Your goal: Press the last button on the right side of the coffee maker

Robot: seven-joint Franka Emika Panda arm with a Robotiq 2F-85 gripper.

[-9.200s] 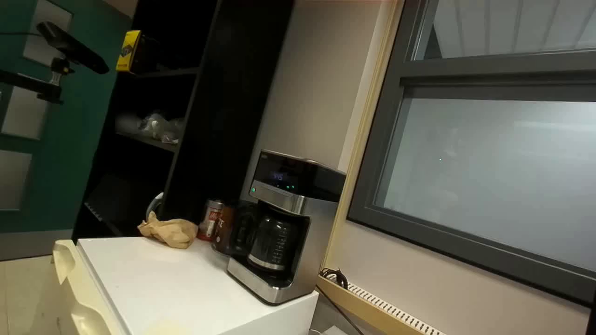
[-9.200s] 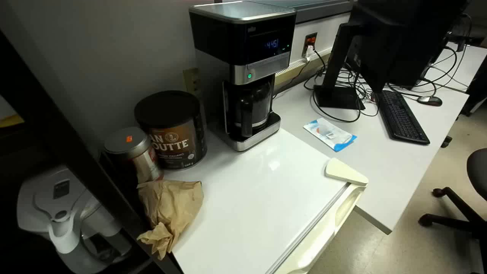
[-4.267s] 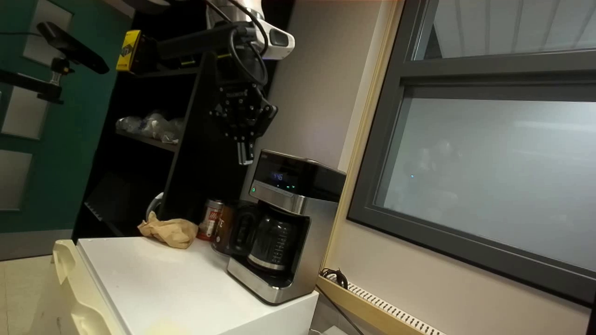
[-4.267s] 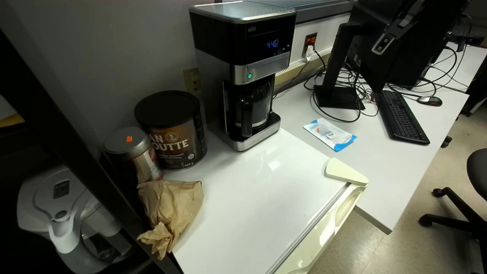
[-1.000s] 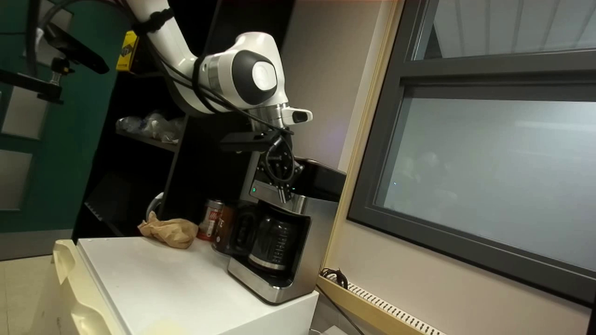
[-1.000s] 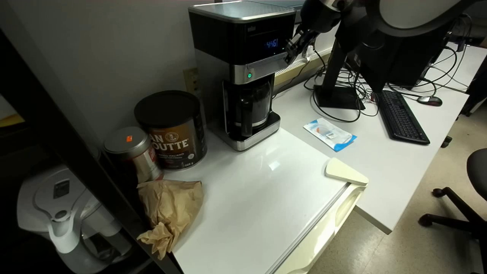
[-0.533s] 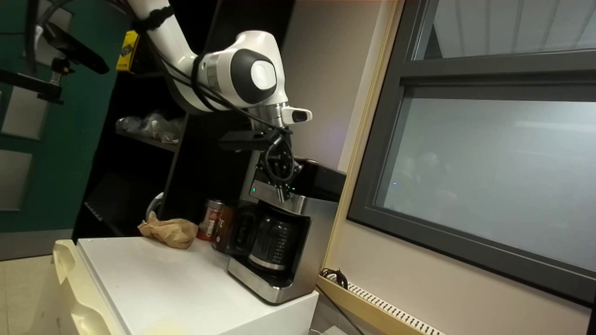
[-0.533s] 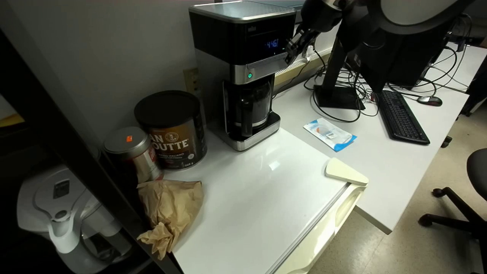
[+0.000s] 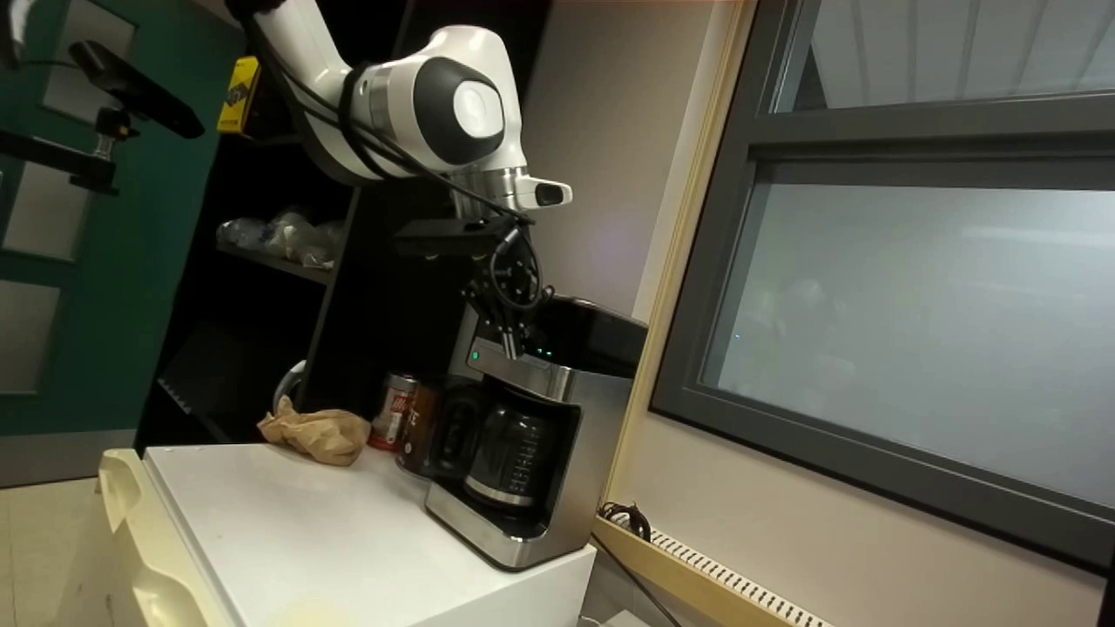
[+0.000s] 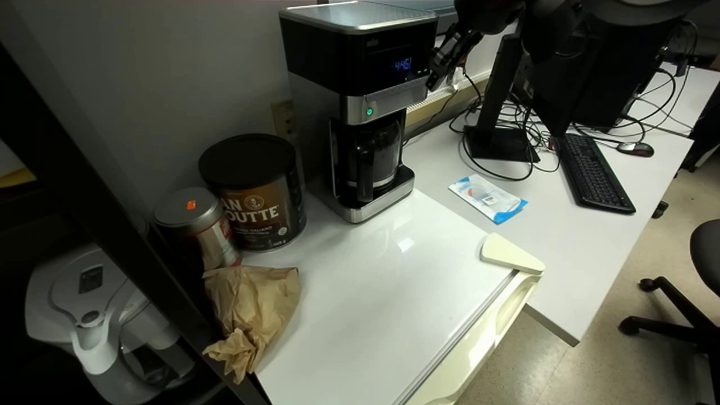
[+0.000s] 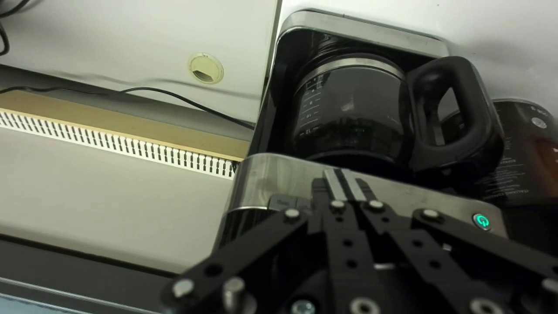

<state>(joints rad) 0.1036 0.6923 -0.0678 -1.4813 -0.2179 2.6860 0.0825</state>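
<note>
Coffee maker (image 10: 360, 107): stands upright on the white cabinet (image 10: 388, 304), just beside the brown can (image 10: 256, 208); pot (image 9: 516, 453) seated inside.
Right-end button (image 11: 282, 203): likely the target; sits toward the left in the wrist view, at the opposite end of the silver strip (image 11: 396, 192) from the lit power button (image 11: 481, 221). Marking too blurred to read.
Gripper (image 9: 510, 347): at the strip, tips between those two buttons in the wrist view, nearer the right-end one. Touching or just short: cannot tell.
Jaws: narrow, a thin slit between the fingers (image 11: 335, 185), holding nothing.
Press: seems the step in hand; no view settles whether the button has gone in.
Next push: if undone, it probably calls for a small shift toward the coffee maker's right end, then a straight, gentle push; a slip could catch the neighbouring button (image 11: 304, 204). If done, backing straight off should follow.
</note>
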